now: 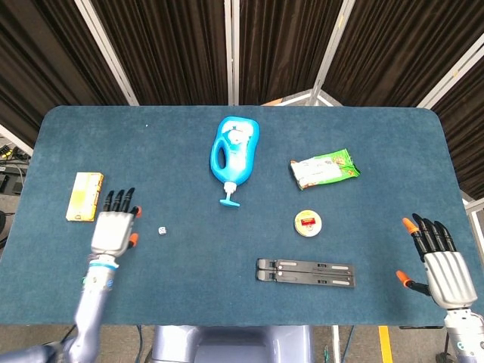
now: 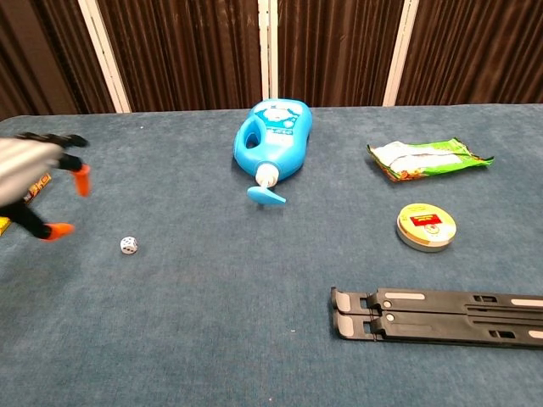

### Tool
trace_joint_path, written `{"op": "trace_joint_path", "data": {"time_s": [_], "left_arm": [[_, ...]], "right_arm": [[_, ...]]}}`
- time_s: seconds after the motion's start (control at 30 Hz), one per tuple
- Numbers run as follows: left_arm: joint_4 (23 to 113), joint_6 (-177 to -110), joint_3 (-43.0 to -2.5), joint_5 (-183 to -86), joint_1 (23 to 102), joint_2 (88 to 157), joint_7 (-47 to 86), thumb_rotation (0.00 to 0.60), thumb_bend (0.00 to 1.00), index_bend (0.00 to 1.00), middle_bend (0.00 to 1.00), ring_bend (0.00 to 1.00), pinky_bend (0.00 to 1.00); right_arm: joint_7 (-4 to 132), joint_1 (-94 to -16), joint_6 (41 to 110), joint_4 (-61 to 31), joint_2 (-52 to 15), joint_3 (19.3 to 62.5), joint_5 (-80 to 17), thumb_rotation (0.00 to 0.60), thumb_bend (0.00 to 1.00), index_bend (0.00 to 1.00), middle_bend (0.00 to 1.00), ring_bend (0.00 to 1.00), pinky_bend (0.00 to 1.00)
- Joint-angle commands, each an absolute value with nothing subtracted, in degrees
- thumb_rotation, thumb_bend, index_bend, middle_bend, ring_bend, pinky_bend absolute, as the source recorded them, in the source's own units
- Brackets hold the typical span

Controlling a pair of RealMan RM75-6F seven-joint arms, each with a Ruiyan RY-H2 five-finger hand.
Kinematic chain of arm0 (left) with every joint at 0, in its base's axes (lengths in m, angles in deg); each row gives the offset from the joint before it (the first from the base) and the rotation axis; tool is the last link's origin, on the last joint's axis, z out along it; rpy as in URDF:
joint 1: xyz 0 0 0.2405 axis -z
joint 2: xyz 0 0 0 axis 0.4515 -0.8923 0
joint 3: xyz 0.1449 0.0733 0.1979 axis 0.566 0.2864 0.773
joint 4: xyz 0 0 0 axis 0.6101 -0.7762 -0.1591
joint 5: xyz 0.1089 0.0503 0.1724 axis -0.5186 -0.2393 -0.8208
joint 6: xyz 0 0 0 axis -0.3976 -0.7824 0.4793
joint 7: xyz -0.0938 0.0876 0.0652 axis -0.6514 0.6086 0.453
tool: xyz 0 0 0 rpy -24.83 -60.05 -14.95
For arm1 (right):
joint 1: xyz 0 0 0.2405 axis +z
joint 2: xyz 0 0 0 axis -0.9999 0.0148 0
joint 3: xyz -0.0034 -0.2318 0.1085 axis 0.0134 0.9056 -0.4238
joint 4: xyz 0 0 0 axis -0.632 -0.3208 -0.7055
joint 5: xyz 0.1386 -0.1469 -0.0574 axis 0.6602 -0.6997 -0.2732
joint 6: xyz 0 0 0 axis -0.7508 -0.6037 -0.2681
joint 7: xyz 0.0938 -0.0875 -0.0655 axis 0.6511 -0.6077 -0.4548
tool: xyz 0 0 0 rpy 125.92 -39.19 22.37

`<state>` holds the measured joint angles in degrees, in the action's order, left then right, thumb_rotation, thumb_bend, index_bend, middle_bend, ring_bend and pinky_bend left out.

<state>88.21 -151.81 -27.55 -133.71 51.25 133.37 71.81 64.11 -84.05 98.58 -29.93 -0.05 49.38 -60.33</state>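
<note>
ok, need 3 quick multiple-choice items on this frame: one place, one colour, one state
1. Where is the die relative to the left robot hand?
A. under its palm
B. on the table just beside it, toward the centre
C. next to the snack packet

2. What colour is the detergent bottle?
A. blue
B. red
C. white

3. How does the right robot hand stand?
A. gripping the black folding stand
B. fingers apart, holding nothing
C. pressing on the round tin

Answers:
1. B, the die lies apart from the hand, on the side toward the table's middle.
2. A, the body and cap are blue.
3. B, it sits at the table's edge, clear of the black folding stand and the round tin.
</note>
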Motion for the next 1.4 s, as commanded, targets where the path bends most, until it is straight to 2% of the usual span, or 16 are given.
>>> {"op": "trace_joint_path", "data": {"time_s": [0.03, 0.4, 0.6, 1.23, 1.33, 1.4], "left_arm": [[83.48, -152.63, -29.85, -127.97, 55.93, 140.02, 78.62, 0.6, 0.29, 0.4, 0.0, 0.0, 0.0], [79.06, -153.15, -29.53, -122.93, 59.43, 145.53, 80.57, 0.6, 0.29, 0.43, 0.0, 0.0, 0.0], [77.88, -153.73, -28.65, -122.3, 59.91, 145.87, 79.95, 0.6, 0.29, 0.47, 0.0, 0.0, 0.0], [76.42, -152.09, -27.43, -119.72, 61.67, 145.93, 77.69, 0.6, 0.3, 0.49, 0.0, 0.0, 0.0], [76.28, -152.03, -27.18, -119.48, 61.78, 145.91, 77.27, 0.6, 0.33, 0.52, 0.0, 0.0, 0.0], [76.25, -152.15, -26.98, -119.79, 61.81, 145.83, 76.64, 0.6, 0.43, 0.55, 0.0, 0.0, 0.0]], "right_arm": [[64.5, -84.09, 98.63, -30.09, 0.09, 49.43, -60.44, 0.6, 0.08, 0.05, 0.0, 0.0, 0.0], [66.4, -84.32, 99.51, -30.77, 0.96, 49.4, -61.12, 0.6, 0.08, 0.05, 0.0, 0.0, 0.0], [66.71, -84.36, 99.5, -31.0, 1.16, 49.46, -61.24, 0.6, 0.08, 0.05, 0.0, 0.0, 0.0], [66.97, -84.46, 99.6, -31.07, 1.13, 49.6, -61.62, 0.6, 0.08, 0.05, 0.0, 0.0, 0.0], [67.32, -84.49, 99.62, -31.09, 1.16, 49.7, -61.75, 0.6, 0.08, 0.05, 0.0, 0.0, 0.0], [67.54, -84.5, 99.83, -30.88, 1.05, 49.6, -61.81, 0.6, 0.08, 0.05, 0.0, 0.0, 0.0]]}}
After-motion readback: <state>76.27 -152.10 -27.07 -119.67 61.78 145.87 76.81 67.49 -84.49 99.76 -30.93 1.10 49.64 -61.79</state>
